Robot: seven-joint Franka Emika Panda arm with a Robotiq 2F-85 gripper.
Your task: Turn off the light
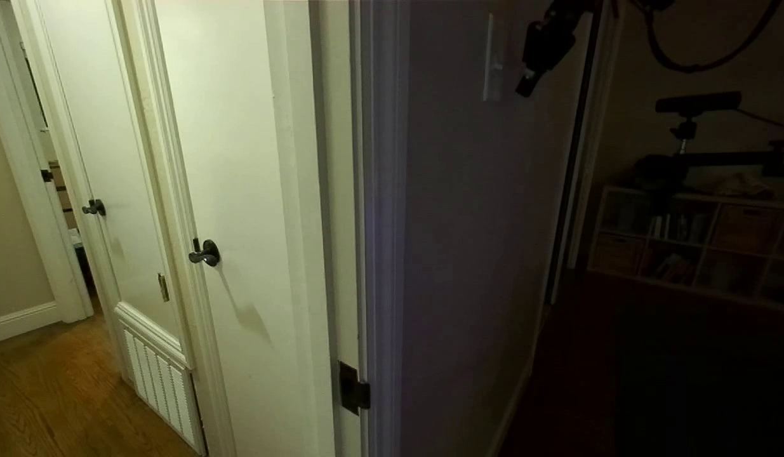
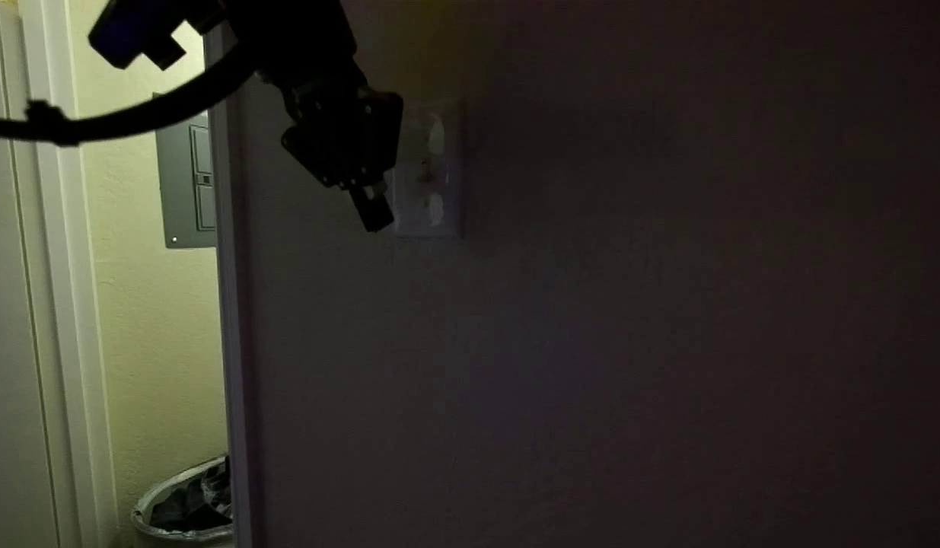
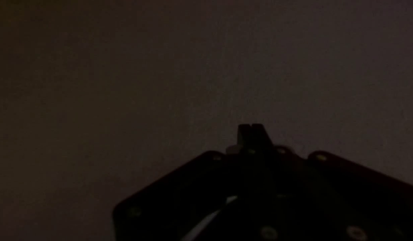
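The light switch is a small white upright plate on the dark wall, showing in both exterior views (image 1: pixel 489 86) (image 2: pixel 448 183). A small toggle sticks out at its middle; which way it points is hard to tell. No lamp shows. My black gripper is shut and empty, with its fingertips together in the wrist view (image 3: pixel 251 126). In both exterior views the gripper (image 1: pixel 525 85) (image 2: pixel 374 217) points downward beside the plate. In an exterior view its tips overlap the plate's lower edge region; touching cannot be told. The wrist view shows dark, plain wall and no switch.
The room around the arm is dark. A white door frame (image 1: pixel 384 222) edges the wall beside a lit hallway with white doors (image 1: pixel 239 190). A grey electrical panel (image 2: pixel 182 190) and a bin (image 2: pixel 146 517) show beyond the wall edge. A low shelf (image 1: pixel 699 251) stands behind.
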